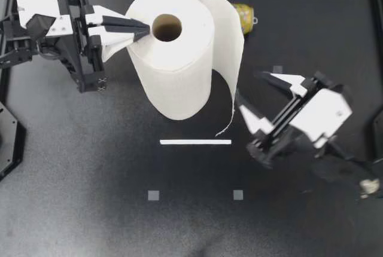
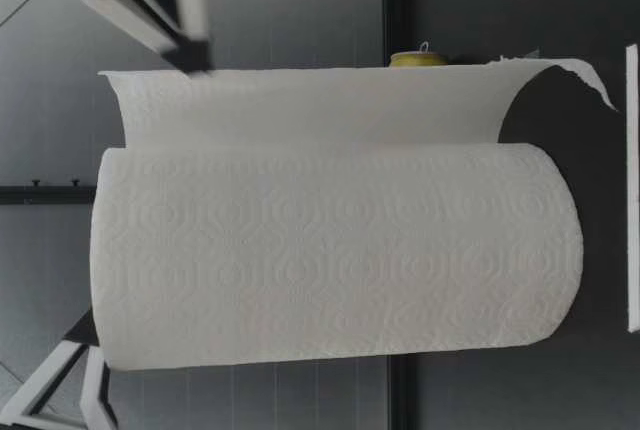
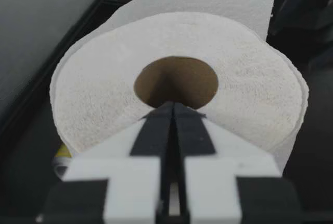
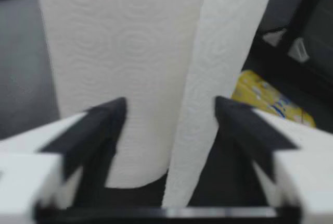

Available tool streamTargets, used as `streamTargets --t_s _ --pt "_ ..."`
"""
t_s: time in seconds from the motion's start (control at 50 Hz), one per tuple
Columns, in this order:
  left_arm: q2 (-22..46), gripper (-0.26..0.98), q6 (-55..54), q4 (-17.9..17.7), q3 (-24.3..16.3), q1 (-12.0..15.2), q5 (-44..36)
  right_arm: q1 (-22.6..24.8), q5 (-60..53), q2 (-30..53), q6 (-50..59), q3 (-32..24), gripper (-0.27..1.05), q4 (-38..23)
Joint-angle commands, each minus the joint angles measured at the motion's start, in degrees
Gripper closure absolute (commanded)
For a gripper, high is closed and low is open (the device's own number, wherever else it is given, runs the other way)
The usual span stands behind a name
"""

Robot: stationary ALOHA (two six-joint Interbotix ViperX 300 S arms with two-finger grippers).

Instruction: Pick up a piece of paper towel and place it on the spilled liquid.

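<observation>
Jaws: left gripper [image 1: 140, 31] clenched empty, resting on top of the paper towel roll [image 1: 179, 72]; right gripper [image 1: 249, 85] spread wide short of the hanging loose sheet [image 1: 232, 45] | roll upright mid-table | next: pinch sheet squarely, steady roll, tear sideways.

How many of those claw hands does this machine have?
2. The left gripper, shut, is at the top of the paper towel roll; the right gripper, open, faces the roll's loose sheet.
</observation>
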Motion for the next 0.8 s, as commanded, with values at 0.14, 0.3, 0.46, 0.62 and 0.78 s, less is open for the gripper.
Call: streamTargets --t_s 0.14,0.3,0.46,0.62,0.78 --pt "-0.2 0.68 -0.2 0.2 -0.5 0.3 0.2 -1.9 11.2 6.6 0.6 -5.9 0.01 -0.3" --pt "-0.2 0.68 -0.2 0.2 -0.4 0.3 0.2 -5.5 12.7 7.9 0.7 -7.4 0.01 -0.3" --pt "0.0 0.68 -0.1 0.2 -0.1 0.3 0.2 -9.1 12.0 8.2 0.7 -7.6 0.02 -0.3" --pt "0.3 0.68 -0.3 0.2 0.0 0.3 0.2 -12.1 8.8 8.6 0.7 -8.5 0.02 -0.4" --pt "0.8 0.68 -0.4 0.0 0.0 0.3 0.4 -12.9 7.3 9.1 0.5 -9.3 0.10 -0.5"
